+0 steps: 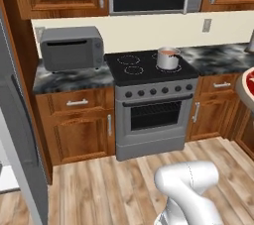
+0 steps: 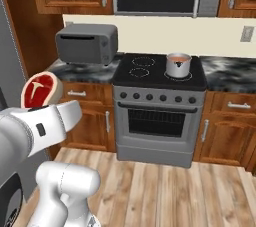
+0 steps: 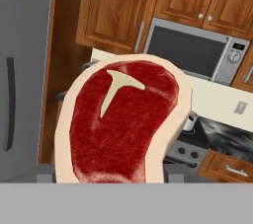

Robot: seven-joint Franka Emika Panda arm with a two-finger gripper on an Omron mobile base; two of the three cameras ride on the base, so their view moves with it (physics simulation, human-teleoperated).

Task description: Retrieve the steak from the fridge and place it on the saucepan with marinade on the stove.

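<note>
The robot arm [image 2: 42, 126] is made of smooth, glossy white shells with rounded forms. In the right base view a thick cylindrical link is seen, and a small dark rectangular mark is set into its side. Below it a bulbous white elbow joint [image 2: 67, 183] is found, and a dark round part is visible at the lower left edge. In the left base view the same rounded white segment [image 1: 191, 189] is shown, with soft grey shading at its seams.

Illumination is even and bright in all views, with no evident source direction. Cast shadows are faint. The small shiny steel saucepan [image 1: 168, 58] shows soft highlights. Rendering is sharp to the edges, slightly pixelated, without lens distortion.
</note>
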